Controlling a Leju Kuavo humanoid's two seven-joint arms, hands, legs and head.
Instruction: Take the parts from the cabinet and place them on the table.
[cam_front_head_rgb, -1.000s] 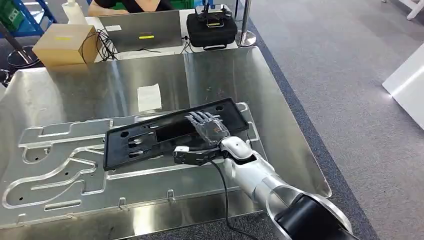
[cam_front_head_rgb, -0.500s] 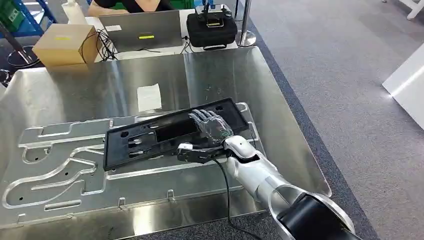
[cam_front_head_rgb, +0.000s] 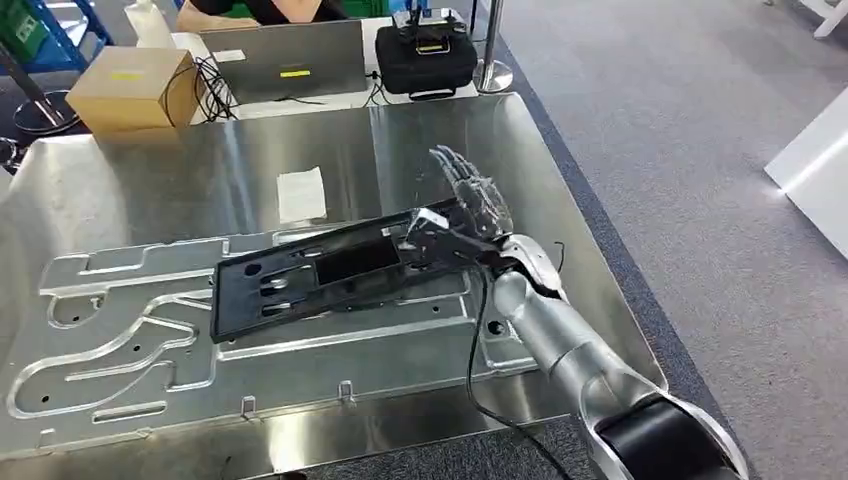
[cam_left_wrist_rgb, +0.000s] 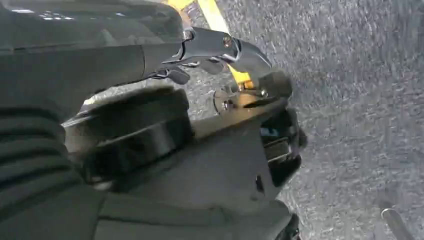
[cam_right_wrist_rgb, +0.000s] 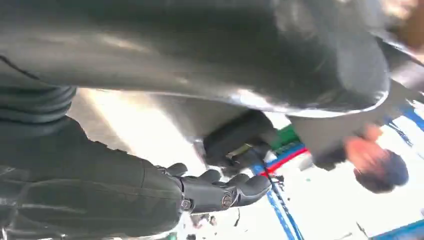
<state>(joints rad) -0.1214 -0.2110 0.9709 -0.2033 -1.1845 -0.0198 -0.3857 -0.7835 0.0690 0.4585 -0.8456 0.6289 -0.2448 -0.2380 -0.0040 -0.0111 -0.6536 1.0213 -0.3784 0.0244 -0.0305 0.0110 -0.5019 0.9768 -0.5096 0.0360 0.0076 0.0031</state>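
Note:
A long flat black part (cam_front_head_rgb: 330, 270) with slots and cut-outs lies across the steel table (cam_front_head_rgb: 200, 170), on top of a silver cut-out sheet (cam_front_head_rgb: 120, 330). My right hand (cam_front_head_rgb: 465, 205) is at the part's right end, its fingers (cam_front_head_rgb: 462, 180) spread and raised off the part. The hand is clear of that end. In the right wrist view the dark fingers (cam_right_wrist_rgb: 220, 192) stretch out apart, with a dark glossy surface close above them. My left hand (cam_left_wrist_rgb: 60, 150) hangs over grey carpet, its fingers in view.
A white paper slip (cam_front_head_rgb: 300, 193) lies behind the part. At the table's far edge are a cardboard box (cam_front_head_rgb: 130, 88), a laptop (cam_front_head_rgb: 285, 60) with a person (cam_front_head_rgb: 260, 8) behind it, a black case (cam_front_head_rgb: 425, 55) and a post base (cam_front_head_rgb: 490, 75). Carpet runs along the right.
My right hand lay palm down on the black part; it has swung up and to the right, fingers now raised off it. The part has stayed where it was.

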